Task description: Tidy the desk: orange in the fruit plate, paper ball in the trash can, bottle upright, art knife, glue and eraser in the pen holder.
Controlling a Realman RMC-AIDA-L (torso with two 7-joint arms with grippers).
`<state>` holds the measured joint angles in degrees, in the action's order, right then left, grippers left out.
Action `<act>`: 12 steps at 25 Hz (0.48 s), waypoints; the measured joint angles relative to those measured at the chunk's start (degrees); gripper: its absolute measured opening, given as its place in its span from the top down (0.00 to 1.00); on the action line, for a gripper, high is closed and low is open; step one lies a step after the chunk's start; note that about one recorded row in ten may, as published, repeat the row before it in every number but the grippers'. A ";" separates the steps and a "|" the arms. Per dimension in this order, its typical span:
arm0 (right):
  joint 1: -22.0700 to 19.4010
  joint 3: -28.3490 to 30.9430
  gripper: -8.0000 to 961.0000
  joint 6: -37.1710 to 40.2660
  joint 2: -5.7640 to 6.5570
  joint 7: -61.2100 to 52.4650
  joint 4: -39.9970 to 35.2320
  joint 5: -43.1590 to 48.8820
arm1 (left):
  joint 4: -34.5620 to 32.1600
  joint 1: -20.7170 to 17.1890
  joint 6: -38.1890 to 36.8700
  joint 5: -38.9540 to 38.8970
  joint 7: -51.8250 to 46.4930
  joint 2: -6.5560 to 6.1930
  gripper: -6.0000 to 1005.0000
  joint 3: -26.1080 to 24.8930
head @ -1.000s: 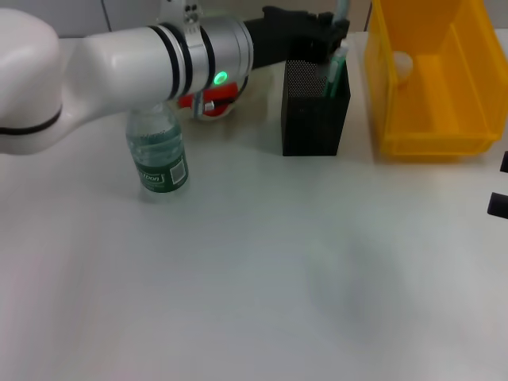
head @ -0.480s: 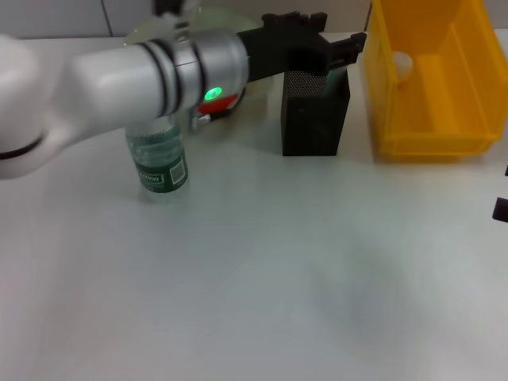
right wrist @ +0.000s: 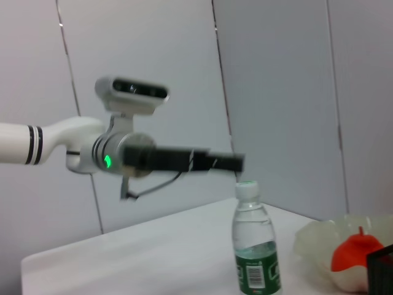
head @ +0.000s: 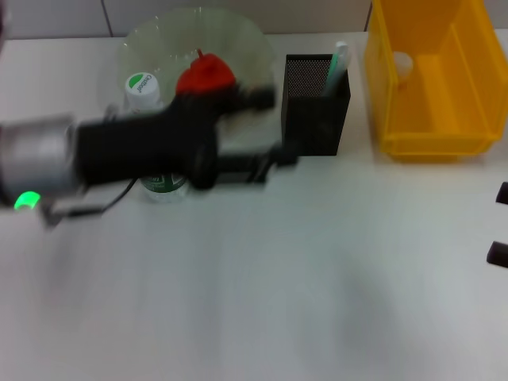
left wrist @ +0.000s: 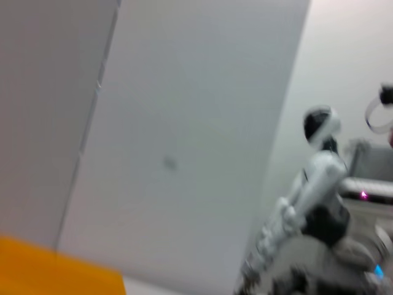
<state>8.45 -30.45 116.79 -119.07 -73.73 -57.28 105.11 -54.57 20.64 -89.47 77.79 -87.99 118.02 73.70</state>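
The left claw [head: 270, 127] hangs open and empty beside the holder [head: 316, 105]; pull back high, clear of the upright bottle [head: 151, 127]. The right claw is partly open.

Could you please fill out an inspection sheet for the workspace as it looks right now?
Surface: white table, bare in front.
Orange: orange lying in the fruit plate.
Bottle: bottle upright, cap on.
Pen holder: pen holder upright, glue sticking out; art knife and eraser not visible.
Trash can: trash can with a pale paper ball inside.
Clutter: nothing seen.
Grippers: left gripper in front of the plate, holding nothing; right gripper at the table's right edge.
Cables: thin cable under the left arm.
Surroundings: grey wall panels.
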 joint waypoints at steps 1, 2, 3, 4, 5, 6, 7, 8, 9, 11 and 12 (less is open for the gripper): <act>0.00 0.00 0.29 0.00 0.00 0.00 0.00 0.00 | 0.00 0.00 0.00 0.00 0.00 0.00 0.13 0.00; 0.15 -0.08 0.28 -0.01 0.00 0.72 0.61 0.54 | 1.80 -1.80 -4.09 4.08 2.00 -0.36 0.13 -2.39; 0.31 -0.09 0.26 -0.08 0.00 1.47 1.26 1.16 | 3.33 -2.21 -6.06 6.53 3.57 -0.67 0.13 -3.27; 0.46 -0.10 0.25 -0.19 0.00 2.07 1.91 1.69 | 4.49 -2.33 -7.08 7.89 4.58 -0.90 0.13 -3.71; 0.93 -0.11 0.23 -0.49 0.03 2.97 3.42 2.72 | 6.03 -2.42 -8.26 9.34 5.85 -1.23 0.13 -4.20; 0.93 -0.11 0.22 -0.49 0.03 2.97 3.42 2.72 | 8.65 -2.26 -9.74 11.28 7.92 -1.86 0.13 -4.87; 1.19 -0.12 0.20 -0.56 0.04 3.28 4.00 3.23 | 9.53 -2.15 -10.01 11.82 8.49 -2.09 0.13 -5.07; 1.50 -0.12 0.20 -0.60 0.05 3.57 4.38 3.67 | 10.23 -2.05 -10.22 12.37 9.00 -2.29 0.13 -5.26; 1.74 -0.12 0.20 -0.65 0.05 3.82 4.67 4.08 | 11.47 -1.92 -10.42 13.12 9.70 -2.64 0.13 -5.59; 2.24 -0.12 0.20 -0.70 0.00 4.50 4.99 4.94 | 12.48 -1.85 -10.53 14.16 10.56 -3.13 0.13 -5.81; 2.49 -0.09 0.20 -0.81 -0.07 4.86 5.30 5.28 | 12.83 -1.84 -10.62 14.84 10.89 -3.42 0.13 -5.84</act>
<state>10.93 -30.53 115.98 -119.13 -68.87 -51.98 110.39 -41.75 18.80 -100.09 92.63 -77.10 114.60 67.86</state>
